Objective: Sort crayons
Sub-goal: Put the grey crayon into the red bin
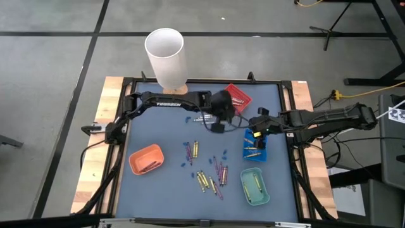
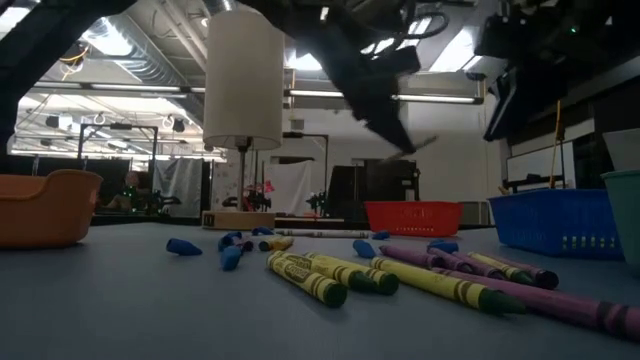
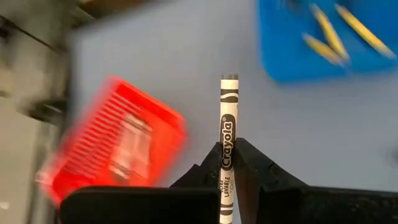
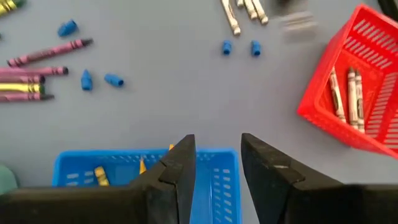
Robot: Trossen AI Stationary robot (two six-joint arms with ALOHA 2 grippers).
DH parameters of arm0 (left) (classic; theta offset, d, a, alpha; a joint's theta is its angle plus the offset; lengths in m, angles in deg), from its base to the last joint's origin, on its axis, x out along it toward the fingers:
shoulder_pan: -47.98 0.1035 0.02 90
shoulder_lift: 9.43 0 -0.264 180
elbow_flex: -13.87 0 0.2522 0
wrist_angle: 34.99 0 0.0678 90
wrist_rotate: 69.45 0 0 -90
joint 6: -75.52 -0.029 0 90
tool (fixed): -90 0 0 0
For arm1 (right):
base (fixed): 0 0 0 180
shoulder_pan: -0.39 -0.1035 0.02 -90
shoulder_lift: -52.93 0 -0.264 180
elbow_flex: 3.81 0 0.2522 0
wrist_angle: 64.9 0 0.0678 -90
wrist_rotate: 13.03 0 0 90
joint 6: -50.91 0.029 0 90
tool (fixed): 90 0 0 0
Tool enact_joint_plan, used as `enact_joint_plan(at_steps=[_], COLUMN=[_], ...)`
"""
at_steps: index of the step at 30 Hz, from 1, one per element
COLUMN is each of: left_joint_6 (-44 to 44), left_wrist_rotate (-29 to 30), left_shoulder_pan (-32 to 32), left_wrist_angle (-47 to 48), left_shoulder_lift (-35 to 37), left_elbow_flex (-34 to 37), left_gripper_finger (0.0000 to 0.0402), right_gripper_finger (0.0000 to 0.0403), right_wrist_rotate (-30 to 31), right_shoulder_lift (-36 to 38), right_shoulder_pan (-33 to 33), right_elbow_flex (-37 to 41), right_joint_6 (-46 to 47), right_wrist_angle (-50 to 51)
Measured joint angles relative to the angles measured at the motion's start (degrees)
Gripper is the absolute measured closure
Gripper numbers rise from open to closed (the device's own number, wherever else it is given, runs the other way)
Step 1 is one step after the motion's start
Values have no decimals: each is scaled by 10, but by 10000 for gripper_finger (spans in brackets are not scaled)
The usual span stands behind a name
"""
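Crayons (image 1: pixel 209 178): loose heap mid-counter, near side; more lie in the trays.
Left gripper (image 3: pixel 227 163): clamped on one silver crayon (image 3: pixel 227 134), raised off the counter (image 1: pixel 171 130) beside the red tray (image 1: pixel 239 97).
Right gripper (image 4: pixel 217 163): jaws part open, holding nothing, above the blue tray (image 1: pixel 255 151).
Other trays: orange (image 1: pixel 146 159) near left, green (image 1: pixel 254 186) near right.
Lamp (image 1: pixel 166 58): white, far edge.

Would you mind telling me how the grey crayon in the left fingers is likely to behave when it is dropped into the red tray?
The grey crayon stands straight past the left gripper, so it is probably stiff. Thin and round, it will likely roll among those in the red tray. Its paper wrap probably limits slipping.
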Motion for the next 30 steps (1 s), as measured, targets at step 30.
enact_joint_plan(at_steps=[30], left_joint_6=[41], left_wrist_rotate=[3], left_shoulder_pan=[80], left_wrist_angle=[-233], left_shoulder_lift=[-23], left_elbow_flex=[-1], left_gripper_finger=[359], right_gripper_finger=[276], right_wrist_rotate=[0], right_shoulder_lift=[0], right_shoulder_pan=[0], right_elbow_flex=[0], right_joint_6=[-4], right_wrist_angle=[-56])
